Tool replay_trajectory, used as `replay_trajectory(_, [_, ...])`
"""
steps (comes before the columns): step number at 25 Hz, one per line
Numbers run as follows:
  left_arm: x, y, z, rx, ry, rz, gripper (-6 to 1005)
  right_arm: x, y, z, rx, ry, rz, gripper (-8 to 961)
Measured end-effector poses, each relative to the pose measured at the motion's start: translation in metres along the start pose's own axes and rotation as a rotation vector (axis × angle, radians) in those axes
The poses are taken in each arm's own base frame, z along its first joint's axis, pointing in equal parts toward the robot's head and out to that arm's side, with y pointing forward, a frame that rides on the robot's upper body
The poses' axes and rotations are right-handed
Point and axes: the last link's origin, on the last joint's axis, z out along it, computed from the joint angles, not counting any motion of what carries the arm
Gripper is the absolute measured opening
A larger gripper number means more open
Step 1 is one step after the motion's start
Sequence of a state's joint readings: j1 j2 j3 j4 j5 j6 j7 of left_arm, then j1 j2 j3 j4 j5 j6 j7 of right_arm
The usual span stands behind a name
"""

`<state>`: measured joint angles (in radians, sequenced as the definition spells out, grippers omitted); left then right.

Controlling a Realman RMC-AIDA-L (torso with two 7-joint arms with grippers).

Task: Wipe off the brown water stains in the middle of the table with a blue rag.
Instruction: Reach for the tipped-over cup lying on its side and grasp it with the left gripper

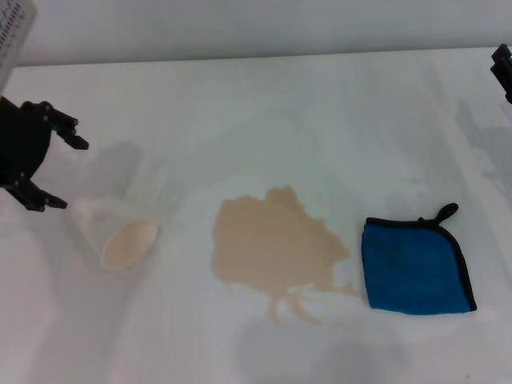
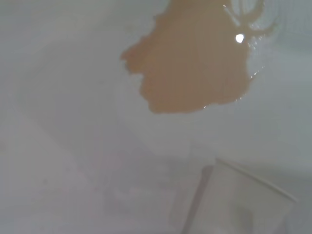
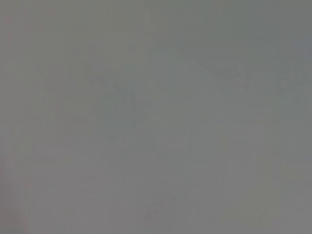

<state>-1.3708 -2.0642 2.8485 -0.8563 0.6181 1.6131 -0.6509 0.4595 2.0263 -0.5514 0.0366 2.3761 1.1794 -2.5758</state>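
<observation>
Only the head view shows the blue rag (image 1: 416,266) beside the brown water stains (image 1: 276,248), left gripper (image 1: 68,172) fingers spread, empty.

A plain pale wall (image 1: 240,24) runs behind the work surface, with a white slotted object (image 1: 14,28) in the far-left corner. Soft, even light.

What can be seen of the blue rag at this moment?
The blue rag is a small, roughly square bright-blue cloth with black stitched edging and a short black loop at its far corner. It looks soft, lies flat on the white table, just right of the brown water stains, apart from them. No hand touches it.
</observation>
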Motion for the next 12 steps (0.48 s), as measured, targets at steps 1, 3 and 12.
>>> replay_trajectory(1, [0.001, 0.0, 0.002, -0.002, -0.002, 0.02, 885, 0.001, 0.001, 0.0, 0.006, -0.002, 0.008, 852])
replay_trajectory(3, [0.002, -0.001, 0.003, -0.004, -0.003, 0.034, 884, 0.002, 0.001, 0.0, 0.016, -0.004, 0.019, 852])
replay_trajectory(12, [0.007, 0.004, 0.018, -0.082, -0.008, 0.109, 885, 0.002, 0.004, 0.001, 0.012, -0.008, 0.035, 852])
